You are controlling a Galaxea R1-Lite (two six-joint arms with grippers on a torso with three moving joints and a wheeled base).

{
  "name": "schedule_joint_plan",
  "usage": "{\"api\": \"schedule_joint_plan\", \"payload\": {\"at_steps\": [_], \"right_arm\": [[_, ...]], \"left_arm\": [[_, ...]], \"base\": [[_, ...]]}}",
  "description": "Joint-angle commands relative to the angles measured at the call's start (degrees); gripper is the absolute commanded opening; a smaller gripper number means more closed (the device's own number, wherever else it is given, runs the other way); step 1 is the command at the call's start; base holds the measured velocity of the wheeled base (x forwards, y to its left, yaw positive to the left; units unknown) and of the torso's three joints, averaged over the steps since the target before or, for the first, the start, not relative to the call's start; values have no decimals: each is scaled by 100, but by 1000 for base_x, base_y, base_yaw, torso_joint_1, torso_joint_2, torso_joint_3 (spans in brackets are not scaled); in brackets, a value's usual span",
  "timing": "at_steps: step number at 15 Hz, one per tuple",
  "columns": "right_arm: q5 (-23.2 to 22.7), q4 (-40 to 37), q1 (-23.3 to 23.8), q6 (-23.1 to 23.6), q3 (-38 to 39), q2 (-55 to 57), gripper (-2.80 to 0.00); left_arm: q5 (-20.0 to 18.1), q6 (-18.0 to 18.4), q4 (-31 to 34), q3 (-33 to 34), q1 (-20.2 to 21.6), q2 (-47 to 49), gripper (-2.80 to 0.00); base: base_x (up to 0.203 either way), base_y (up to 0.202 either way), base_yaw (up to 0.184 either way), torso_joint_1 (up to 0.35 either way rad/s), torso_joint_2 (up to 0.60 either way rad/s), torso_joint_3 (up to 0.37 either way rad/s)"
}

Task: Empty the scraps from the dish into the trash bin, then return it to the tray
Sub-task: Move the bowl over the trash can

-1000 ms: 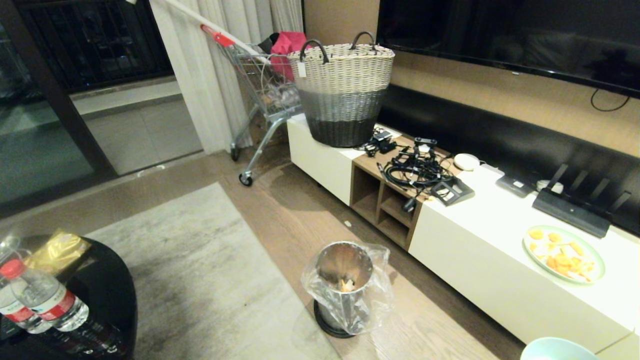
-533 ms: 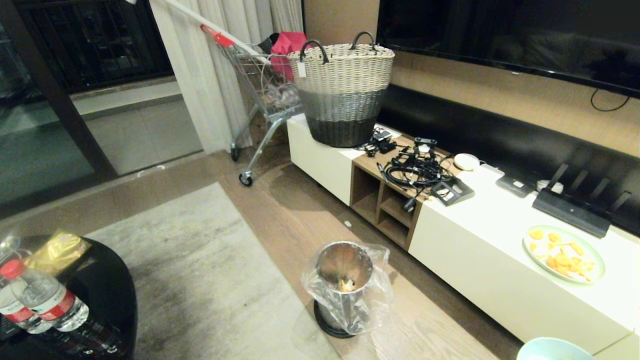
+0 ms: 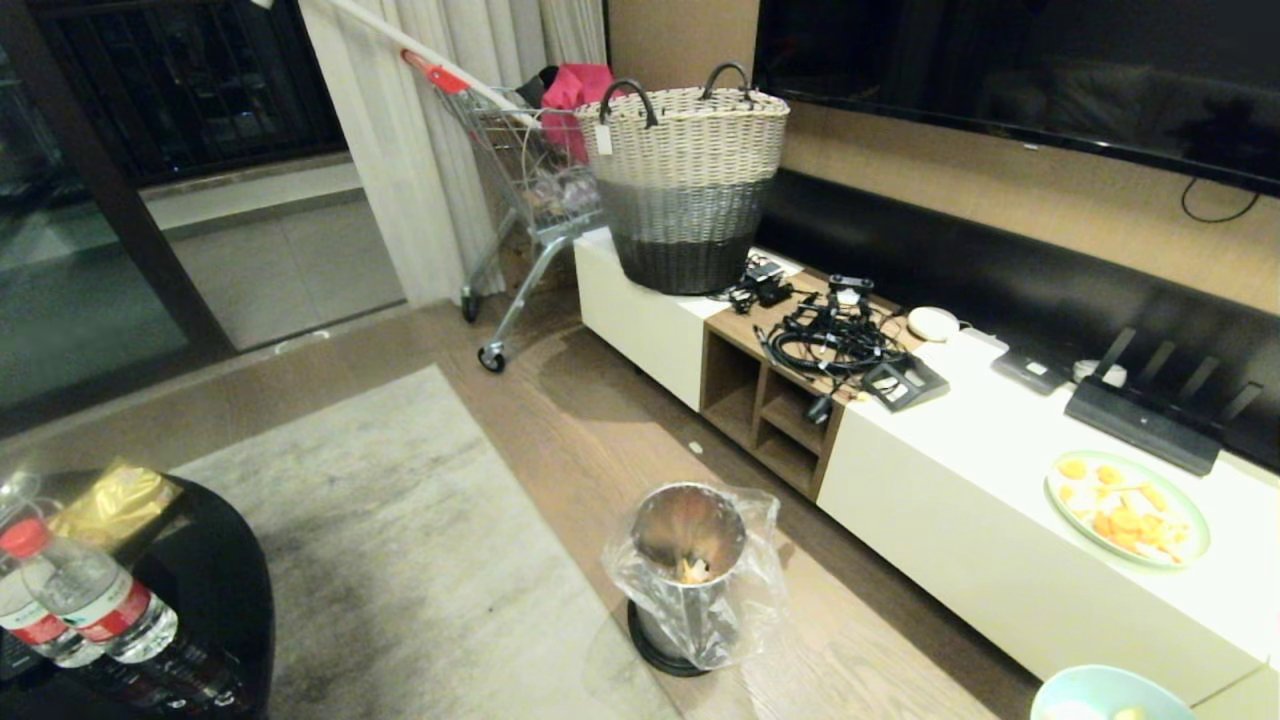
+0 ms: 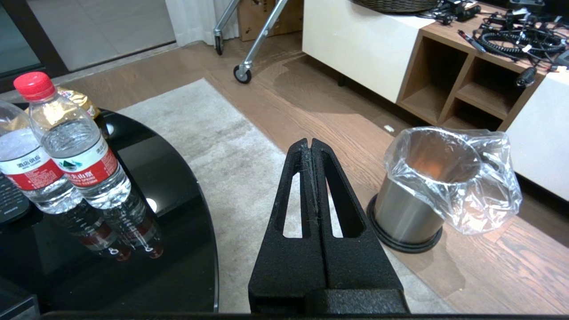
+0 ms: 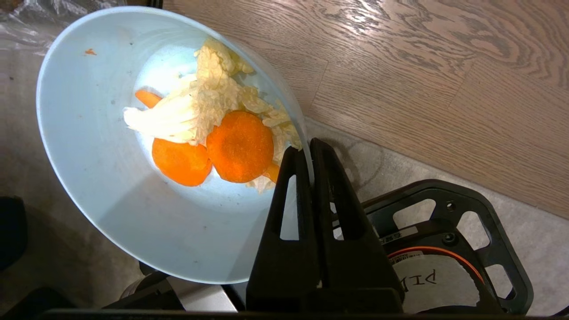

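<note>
Right gripper [image 5: 307, 151] with its jaws clamped on the rim of the pale blue dish [image 5: 111, 186] — scraps [image 5: 213, 129] inside, held above the wooden floor [image 5: 422, 80], near the lined steel trash bin [image 3: 690, 570] — while the left gripper [image 4: 310, 146] hangs with jaws pressed together.

Scraps [image 5: 209, 129] in dish [image 5: 111, 213], right of bin [image 3: 690, 575].

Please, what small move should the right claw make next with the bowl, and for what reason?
Probably carry the dish leftward until it sits above the trash bin. The right claw is shut on the dish's rim, the scraps are inside, and in the head view the dish is off to the right of the bin, so tipping now would spill onto the floor.
</note>
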State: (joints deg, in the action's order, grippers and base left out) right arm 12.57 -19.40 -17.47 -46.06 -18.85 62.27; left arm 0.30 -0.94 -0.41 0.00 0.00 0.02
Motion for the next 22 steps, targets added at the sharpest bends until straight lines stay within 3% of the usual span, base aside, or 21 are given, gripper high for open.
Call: {"api": "schedule_joint_plan", "payload": {"at_steps": [1,7,22], "right_arm": [[26,-20,-2,-17,-23,4,-280],[70,-12,7,-25,-23,13,-280],[70,120,-2,-17,-31,128,-280]], "left_arm": [[5,6,-2,0,0,-2,-280],[-4,-3,6,0,0,-2,-280],[-4,-3,15,0,0,-2,-280]], "base": [[0,0,0,0,0,0],[0,0,0,0,0,-41],[0,0,0,3,2,-193]]}}
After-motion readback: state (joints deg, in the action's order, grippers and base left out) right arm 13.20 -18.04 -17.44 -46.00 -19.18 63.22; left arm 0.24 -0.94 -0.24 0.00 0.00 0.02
